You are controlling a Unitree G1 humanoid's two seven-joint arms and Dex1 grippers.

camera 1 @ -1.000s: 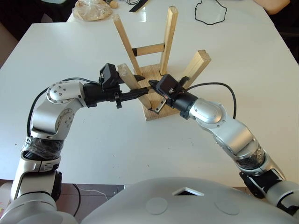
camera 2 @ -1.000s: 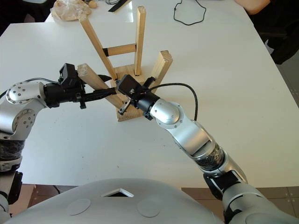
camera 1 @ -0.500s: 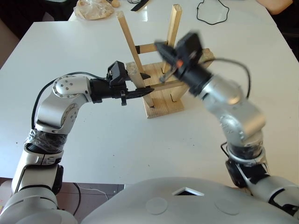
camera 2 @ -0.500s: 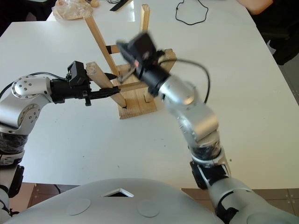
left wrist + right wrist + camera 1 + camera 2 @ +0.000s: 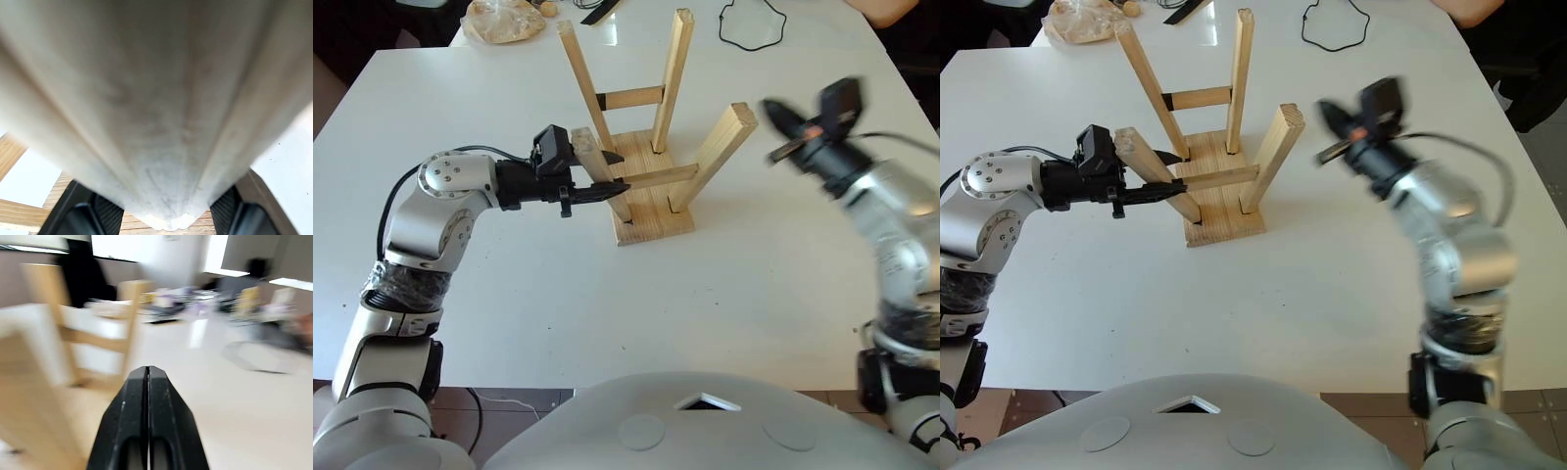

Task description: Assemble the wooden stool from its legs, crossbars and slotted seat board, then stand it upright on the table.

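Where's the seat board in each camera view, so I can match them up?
Left eye view: seat board lies flat, centre.
Right eye view: the same, centre-left.
Left wrist view: a wood strip behind the leg held in the left gripper.
Right wrist view: blurred tan area beyond the right gripper, probably it.
Shared landmark: the far crossbar.

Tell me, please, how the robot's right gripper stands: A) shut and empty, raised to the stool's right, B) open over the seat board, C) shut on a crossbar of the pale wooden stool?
A: the right gripper is pressed shut with nothing in it, in the air right of the upturned pale wooden stool.
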